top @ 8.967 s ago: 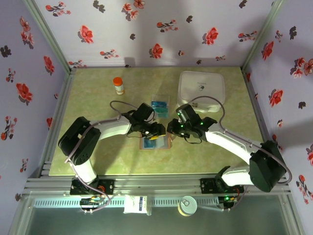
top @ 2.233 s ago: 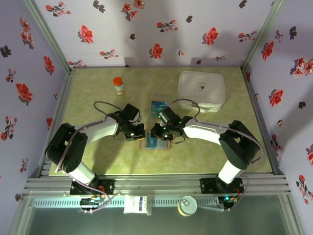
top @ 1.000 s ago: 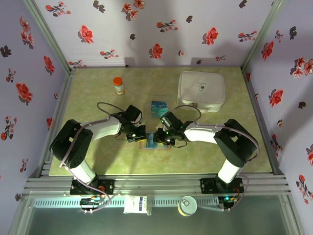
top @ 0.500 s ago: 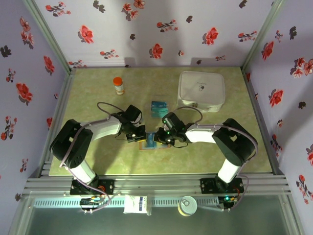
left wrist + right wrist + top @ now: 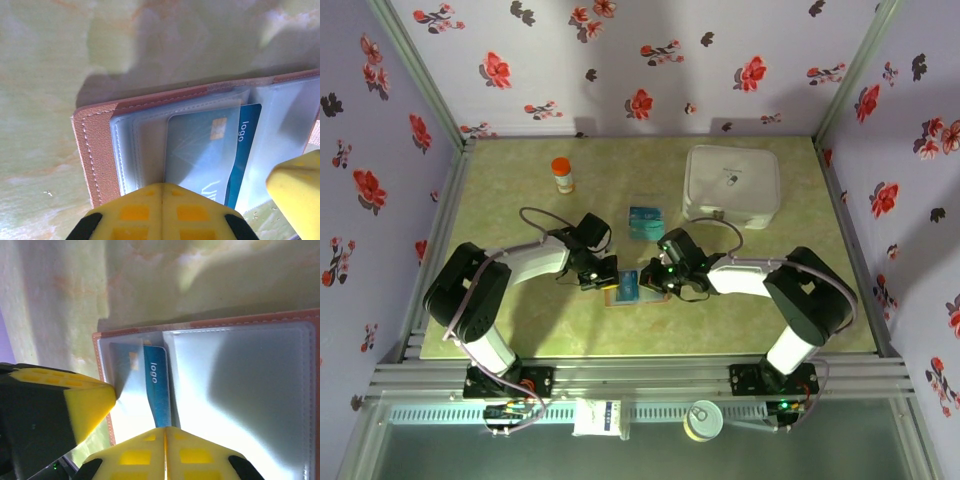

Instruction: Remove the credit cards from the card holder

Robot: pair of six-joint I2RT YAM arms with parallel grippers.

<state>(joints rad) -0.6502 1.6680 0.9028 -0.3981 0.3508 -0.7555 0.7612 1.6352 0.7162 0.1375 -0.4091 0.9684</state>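
Card removal, part done: right gripper [image 5: 165,437] slightly open, the half-drawn teal credit card [image 5: 156,385] at its tips, above the open card holder [image 5: 210,321]; left gripper [image 5: 162,192] shut, empty, pressing the holder's leaf beneath it; other credit cards [image 5: 645,222] already lie out beyond both grippers.

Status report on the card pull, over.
Left end effector shut, over card holder. Right end effector slightly open at teal credit card, partly out. Nothing blocking.
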